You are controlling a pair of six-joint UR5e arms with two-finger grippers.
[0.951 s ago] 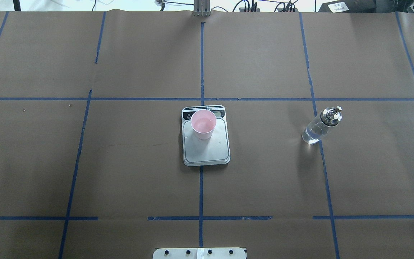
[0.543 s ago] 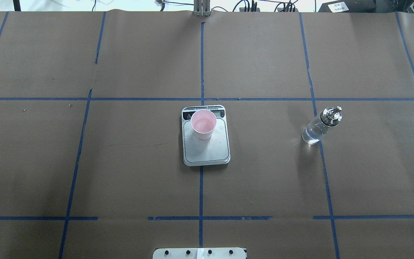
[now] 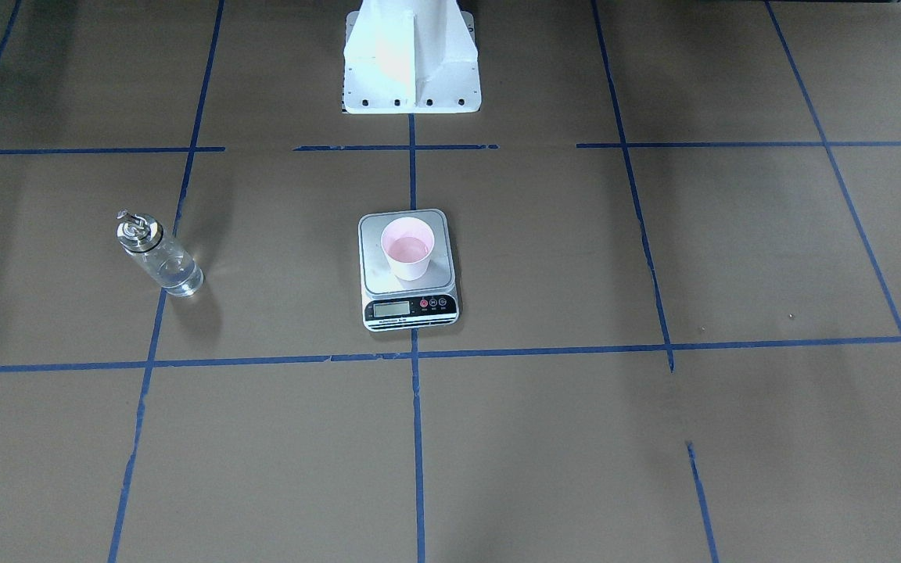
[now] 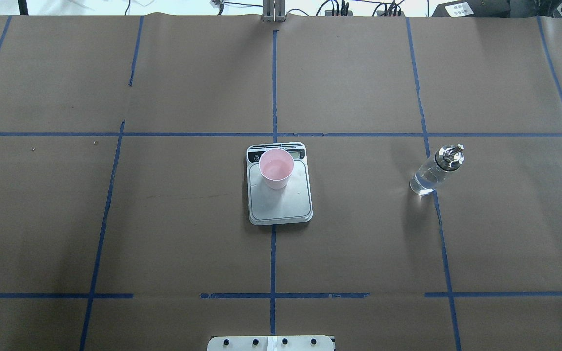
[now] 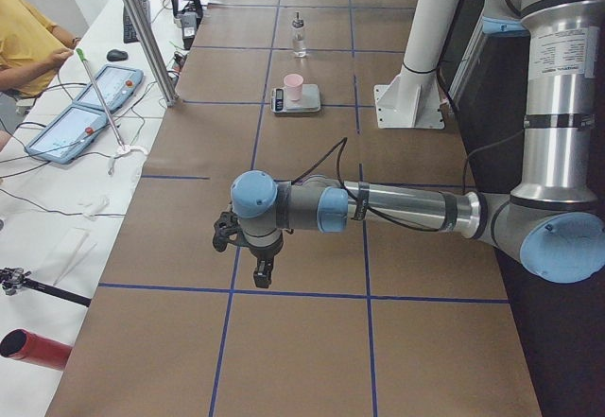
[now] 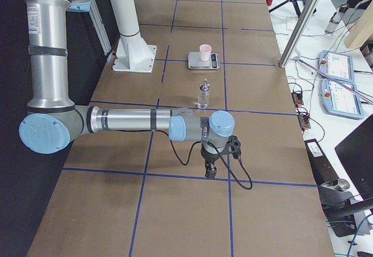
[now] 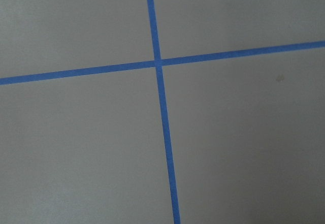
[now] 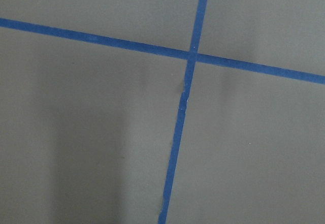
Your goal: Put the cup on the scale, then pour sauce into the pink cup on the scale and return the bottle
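Left hand [image 5: 259, 271] and right hand [image 6: 208, 171] hang parked over the counter [image 4: 164, 219], both empty, whether open or closed impossible to tell. The cup [image 4: 276, 168] sits on the scale [image 4: 281, 207], the bottle [image 4: 434, 171] upright at its three o'clock, so the job looks finished.

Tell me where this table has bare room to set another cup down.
Nearly everywhere. The brown paper between the scale and the bottle is bare, as is the whole stretch on the scale's other side, toward the robot's left. The scale's half toward the robot is free too. Only its display end, where the cup stands, is crowded.
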